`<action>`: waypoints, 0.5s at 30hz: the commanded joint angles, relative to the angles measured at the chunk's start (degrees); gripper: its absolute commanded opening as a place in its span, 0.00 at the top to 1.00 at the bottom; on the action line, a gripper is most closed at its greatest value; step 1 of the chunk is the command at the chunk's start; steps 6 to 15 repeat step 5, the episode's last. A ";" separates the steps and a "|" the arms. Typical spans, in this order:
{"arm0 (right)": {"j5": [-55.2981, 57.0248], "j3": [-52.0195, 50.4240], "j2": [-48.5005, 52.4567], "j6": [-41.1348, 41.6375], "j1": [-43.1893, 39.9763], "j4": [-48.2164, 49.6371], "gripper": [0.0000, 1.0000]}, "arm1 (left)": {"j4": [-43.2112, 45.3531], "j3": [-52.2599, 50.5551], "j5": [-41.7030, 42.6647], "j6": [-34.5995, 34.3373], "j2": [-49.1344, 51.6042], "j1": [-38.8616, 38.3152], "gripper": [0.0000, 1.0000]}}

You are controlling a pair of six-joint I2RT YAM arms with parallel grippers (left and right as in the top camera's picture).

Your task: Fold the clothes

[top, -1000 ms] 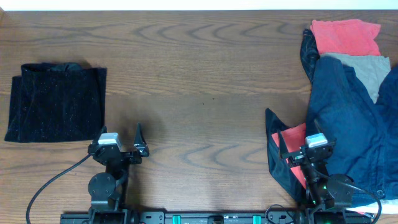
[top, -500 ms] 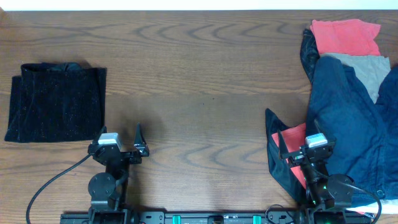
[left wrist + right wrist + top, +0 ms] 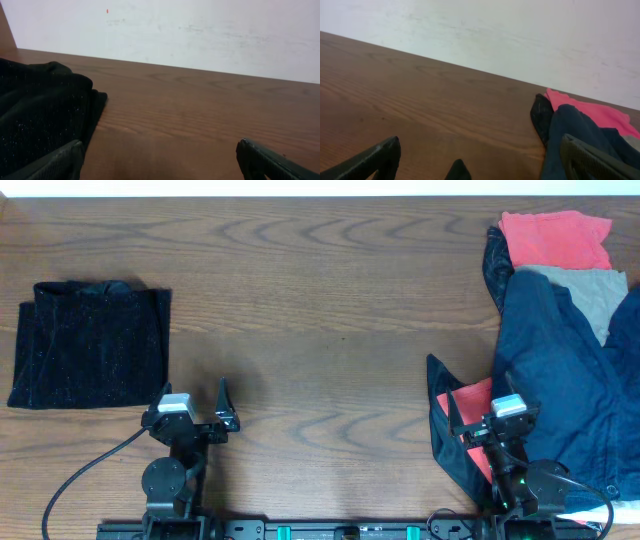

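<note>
The black, fuzzy, faintly speckled garment (image 3: 90,345) is seen lying flat on the brown wooden table (image 3: 330,310), ahead of and outward from the left gripper (image 3: 190,410). Its near edge is close to the outer finger but not touching it. It appears to be folded already into a compact, near-rectangular shape, and no buttons can be made out.

The left jaws are spread wide with nothing between them. The right gripper (image 3: 483,405) is likewise spread and empty.

Just beside and partly beneath the right jaws a pile is heaped: a smooth navy-blue garment (image 3: 560,370), a red cloth (image 3: 555,238) far ahead, and a grey-beige cloth (image 3: 580,290) between those two.

Two risks are judged from here:
- If the left jaws are swung outward low over the table, the fuzzy garment's near edge could be caught and the fold dragged open.
- If the right jaws are lowered onto the pile and closed, cloth from it could be snagged, so that the wrong garment is lifted or the heap is pulled across the table.
</note>
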 commanded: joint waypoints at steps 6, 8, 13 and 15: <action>-0.44 -0.09 -0.31 -0.81 -0.07 -0.26 0.01 | -2.49 -0.81 -0.57 -0.11 -0.31 0.24 0.02; -0.44 -0.09 -0.31 -0.81 -0.07 -0.26 0.01 | -2.49 -0.81 -0.57 -0.11 -0.31 0.24 0.02; -0.44 -0.09 -0.31 -0.81 -0.07 -0.26 0.01 | -2.49 -0.81 -0.57 -0.11 -0.31 0.24 0.02; -0.44 -0.09 -0.31 -0.81 -0.07 -0.26 0.01 | -2.49 -0.81 -0.57 -0.11 -0.31 0.24 0.02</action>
